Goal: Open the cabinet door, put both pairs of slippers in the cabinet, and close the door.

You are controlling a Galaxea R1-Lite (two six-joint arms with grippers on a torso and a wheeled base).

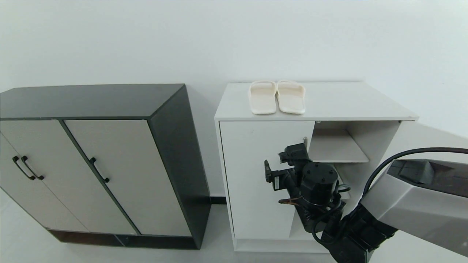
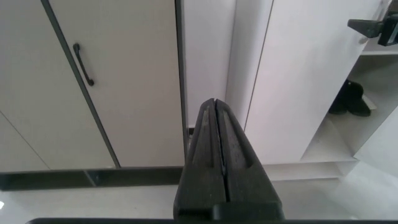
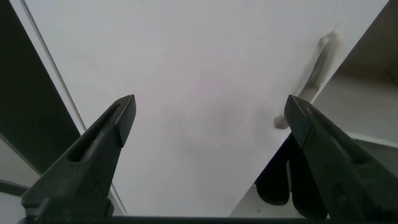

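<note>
My right gripper (image 3: 210, 102) spread wide, facing door (image 3: 186, 50), handle (image 3: 317, 62) at door edge; open bay (image 1: 351, 146) beside; left gripper (image 2: 214, 106) pinched together, empty.

Half hidden behind the door (image 2: 292, 81) of the white cabinet (image 1: 347, 102): dark slippers (image 2: 352, 99). Blurred at the door's edge: the handle (image 3: 316, 65). Masked by the right arm (image 1: 321, 197): the lower compartment (image 1: 298, 228). Cut off at left: the black cabinet (image 1: 91, 102).

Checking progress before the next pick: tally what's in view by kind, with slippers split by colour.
Cream slippers: 2, on top of the white cabinet
Dark slippers: 1 clump inside the white cabinet, singles hard to separate
Cabinets: 2, the white cabinet and a dark cabinet
Total: 5
</note>
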